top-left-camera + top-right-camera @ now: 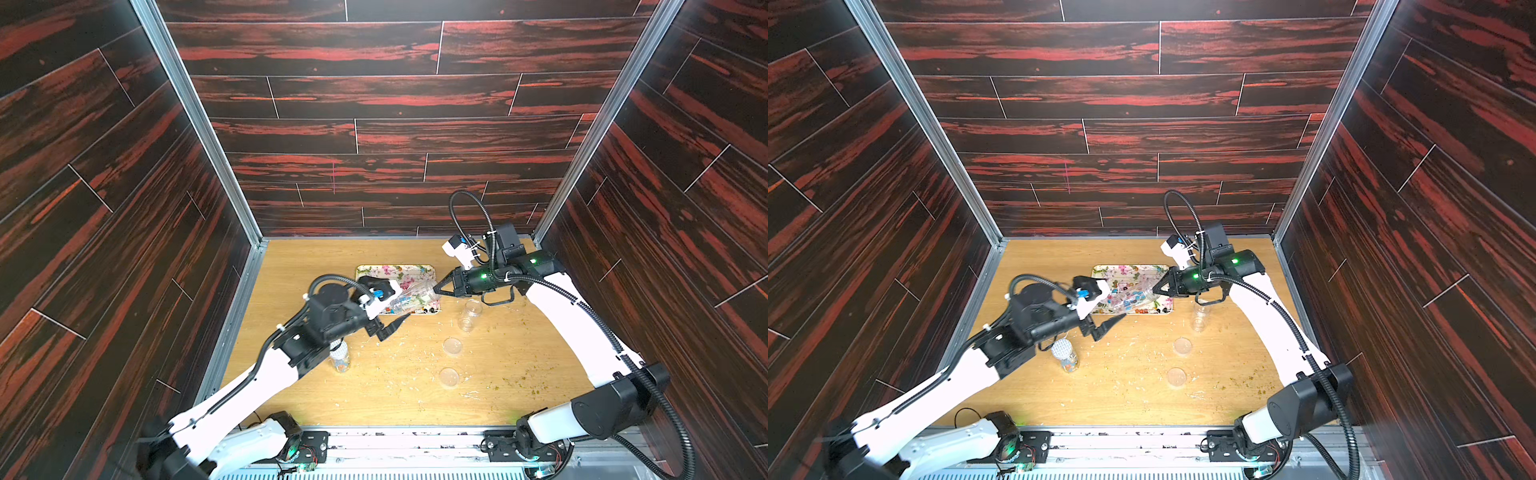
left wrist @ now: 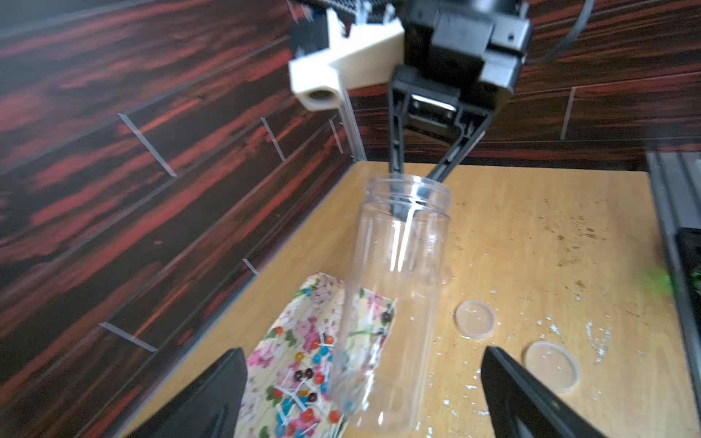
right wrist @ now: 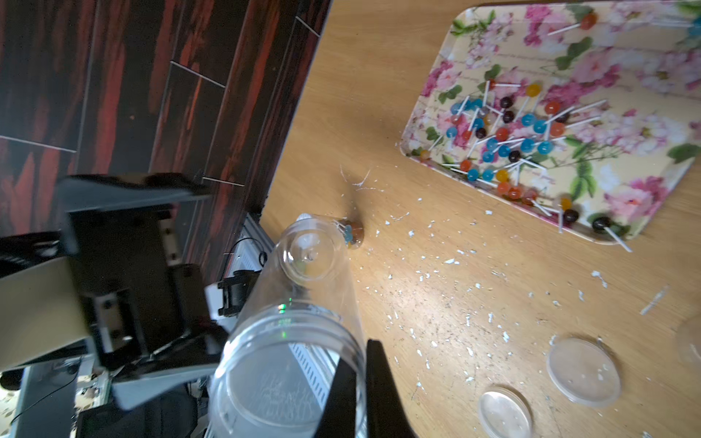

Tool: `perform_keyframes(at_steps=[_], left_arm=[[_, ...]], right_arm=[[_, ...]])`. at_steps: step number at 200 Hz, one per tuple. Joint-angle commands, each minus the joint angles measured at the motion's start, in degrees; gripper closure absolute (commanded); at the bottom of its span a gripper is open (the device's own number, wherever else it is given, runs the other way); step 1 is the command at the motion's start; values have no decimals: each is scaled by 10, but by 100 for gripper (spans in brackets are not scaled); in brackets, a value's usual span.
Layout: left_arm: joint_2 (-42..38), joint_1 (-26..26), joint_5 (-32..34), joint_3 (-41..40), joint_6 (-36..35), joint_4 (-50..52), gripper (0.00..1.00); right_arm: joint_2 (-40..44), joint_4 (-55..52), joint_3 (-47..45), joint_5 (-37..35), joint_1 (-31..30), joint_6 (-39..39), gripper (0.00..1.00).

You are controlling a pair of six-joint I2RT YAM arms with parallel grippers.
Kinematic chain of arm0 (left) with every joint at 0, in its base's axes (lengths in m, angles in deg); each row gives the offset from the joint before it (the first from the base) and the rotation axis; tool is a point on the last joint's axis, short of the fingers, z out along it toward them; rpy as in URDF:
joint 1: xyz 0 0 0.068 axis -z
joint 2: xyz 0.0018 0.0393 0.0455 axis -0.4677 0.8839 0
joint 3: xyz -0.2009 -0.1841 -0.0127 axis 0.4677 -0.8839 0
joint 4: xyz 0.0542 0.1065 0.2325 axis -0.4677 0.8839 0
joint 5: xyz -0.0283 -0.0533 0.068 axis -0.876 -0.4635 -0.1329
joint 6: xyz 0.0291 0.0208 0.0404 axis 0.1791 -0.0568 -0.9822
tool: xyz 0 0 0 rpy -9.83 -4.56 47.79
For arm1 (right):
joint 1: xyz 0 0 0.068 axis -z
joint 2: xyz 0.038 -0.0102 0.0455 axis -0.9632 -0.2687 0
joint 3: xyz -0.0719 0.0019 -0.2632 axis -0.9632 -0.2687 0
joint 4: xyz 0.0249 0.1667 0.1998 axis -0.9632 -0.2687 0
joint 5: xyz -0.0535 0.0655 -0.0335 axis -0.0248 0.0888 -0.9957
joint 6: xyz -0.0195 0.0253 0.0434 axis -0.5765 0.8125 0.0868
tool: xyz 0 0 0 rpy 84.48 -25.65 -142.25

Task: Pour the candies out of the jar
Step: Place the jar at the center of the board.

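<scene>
Jar [image 2: 394, 303], clear & empty, hangs tilted over floral tray [image 3: 626, 94]; right gripper [image 2: 407, 212] pinches its rim. Left gripper [image 2: 362, 350] gapes wide near jar's base, holding nothing. Candies [image 3: 508, 140] lie on tray.

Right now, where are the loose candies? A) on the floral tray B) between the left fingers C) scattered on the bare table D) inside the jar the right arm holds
A: the candies lie spread on the floral tray, and the clear jar pinched at its rim by the right fingers looks empty.
</scene>
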Motion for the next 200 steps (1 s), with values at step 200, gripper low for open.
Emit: perform_keyframes(at_steps=[200], left_arm=[[-71, 2, 73, -55, 11, 5, 0]], right_arm=[[136, -151, -230, -487, 41, 129, 93]])
